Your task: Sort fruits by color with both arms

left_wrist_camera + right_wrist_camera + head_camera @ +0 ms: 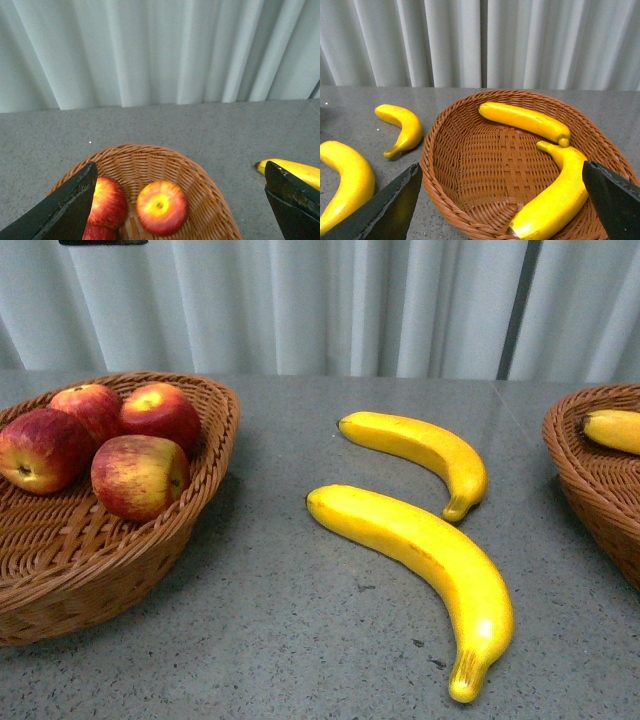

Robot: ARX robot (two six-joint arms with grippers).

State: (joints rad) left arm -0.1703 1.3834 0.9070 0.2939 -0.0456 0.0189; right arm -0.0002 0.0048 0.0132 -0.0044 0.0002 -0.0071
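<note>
Several red apples (140,475) lie in the left wicker basket (215,430). Two yellow bananas rest on the table between the baskets, one nearer (430,550) and one farther (420,445). Only a sliver of my left arm shows in the front view. My left gripper (181,170) hangs open over the left basket (210,200), with an apple (162,207) below its gap and another apple (107,202) beside one finger (65,210). My right gripper (501,167) is open over the right basket (470,165), which holds two bananas, one straight (525,120) and one curved (555,200). Both grippers are empty.
The right basket (590,470) sits at the table's right edge with a banana (612,430) showing in it. A pale pleated curtain (300,300) closes off the back of the grey table (280,620). The table bananas (402,127) lie beside the right basket.
</note>
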